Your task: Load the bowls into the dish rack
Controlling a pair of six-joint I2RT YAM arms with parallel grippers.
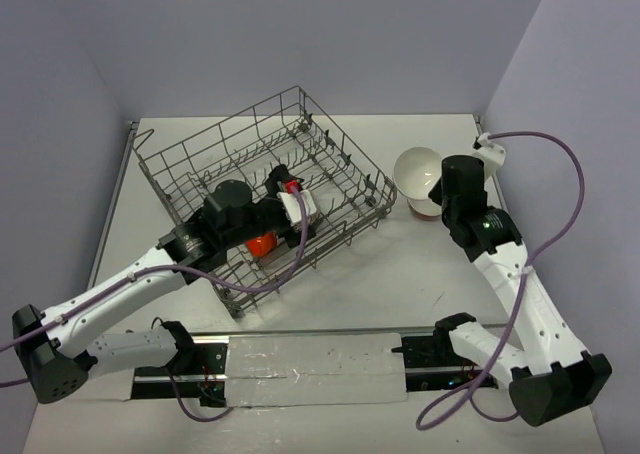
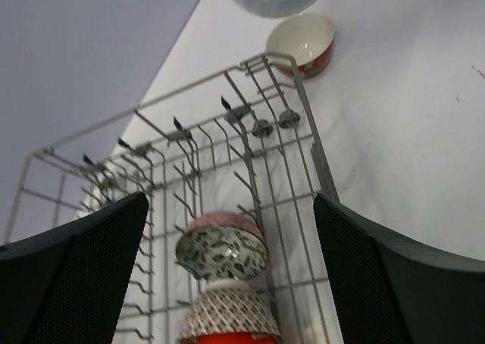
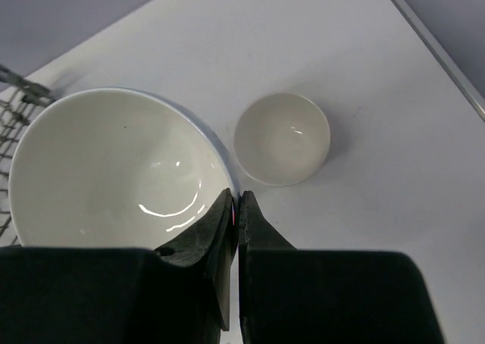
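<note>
Fingers [image 3: 212,238] of the right gripper [image 3: 236,201] are pinched together on the rim of a large white bowl [image 3: 114,170], one pad inside the rim and one outside. We see the bowl's glossy white interior facing the wrist camera, and in the overhead view it hangs tilted at the end of the right arm, just off the right corner of the dish rack [image 1: 215,139]. Just beside it, a small bowl [image 3: 282,138], white inside and red outside, sits upright on the table [image 1: 400,274], outside the rack; from above the large bowl partly overlaps it, and we cannot tell whether the two touch.

Over on our left, the left gripper [image 2: 229,200] hovers above the middle of the rack with its fingers spread wide and nothing between them. Below that gap, a patterned bowl [image 2: 222,254] with a fine dark-and-white interior stands on edge among the tines, its reddish outer wall showing above. Right in front of it, nearer the wrist camera, a bowl with an orange-red inside and a dark-and-white lattice outside also stands in the same row. The rack sits angled on the table, rotated against the table's edges.
</note>
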